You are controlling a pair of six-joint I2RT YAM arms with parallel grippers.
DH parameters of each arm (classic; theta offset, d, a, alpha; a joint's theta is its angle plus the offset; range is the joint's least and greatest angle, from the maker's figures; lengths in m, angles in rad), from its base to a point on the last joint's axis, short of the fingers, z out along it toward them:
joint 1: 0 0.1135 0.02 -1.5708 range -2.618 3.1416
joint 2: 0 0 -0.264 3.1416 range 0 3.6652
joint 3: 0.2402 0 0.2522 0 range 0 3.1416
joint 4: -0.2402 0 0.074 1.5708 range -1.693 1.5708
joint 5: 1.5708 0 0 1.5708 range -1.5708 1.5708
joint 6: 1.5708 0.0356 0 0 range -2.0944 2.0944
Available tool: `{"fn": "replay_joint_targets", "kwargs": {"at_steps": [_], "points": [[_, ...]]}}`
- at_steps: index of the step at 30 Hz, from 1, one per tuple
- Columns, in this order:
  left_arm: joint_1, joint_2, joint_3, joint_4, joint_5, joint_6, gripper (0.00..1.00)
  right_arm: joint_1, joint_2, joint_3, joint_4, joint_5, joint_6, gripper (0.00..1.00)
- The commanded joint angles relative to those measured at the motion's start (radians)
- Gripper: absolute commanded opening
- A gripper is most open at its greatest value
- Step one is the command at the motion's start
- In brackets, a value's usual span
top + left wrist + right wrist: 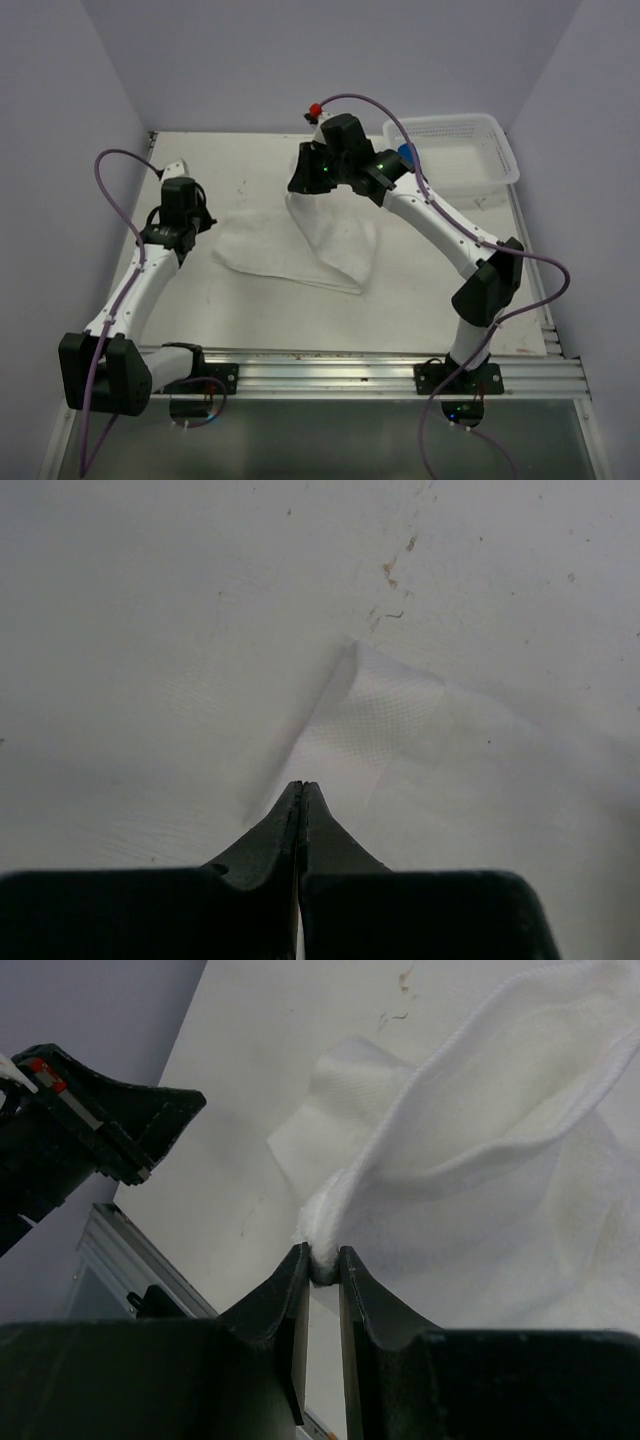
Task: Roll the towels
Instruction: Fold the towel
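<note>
Stretching far forward, the right end effector (320, 1260) is pinching up an edge of the one white towel (335, 250); the left end effector (303, 788) is hovering nearby, closed empty.

Two arms: left arm (135, 285), right arm (445, 225). Two grippers: left gripper (303, 786), right gripper (320, 1255). One white towel (300, 245). One blue towel (405, 153), mostly hidden. One basket (497, 135). One table (400, 310).
</note>
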Motion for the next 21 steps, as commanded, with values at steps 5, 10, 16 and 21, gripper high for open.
{"fn": "replay_joint_targets", "kwargs": {"at_steps": [5,10,16,21], "points": [[0.011,-0.115,-0.045,0.047,-0.063,-0.005,0.00,0.065,0.139,0.141,0.041,-0.011,0.026,0.00],[0.011,-0.124,-0.037,0.032,-0.071,-0.017,0.00,0.096,0.211,0.229,0.032,-0.016,0.034,0.00],[0.011,-0.155,-0.054,0.053,-0.053,-0.020,0.00,0.119,0.257,0.301,0.018,-0.007,0.040,0.00],[0.011,-0.163,-0.053,0.053,-0.050,-0.023,0.00,0.131,0.289,0.339,0.021,-0.013,0.048,0.00]]}}
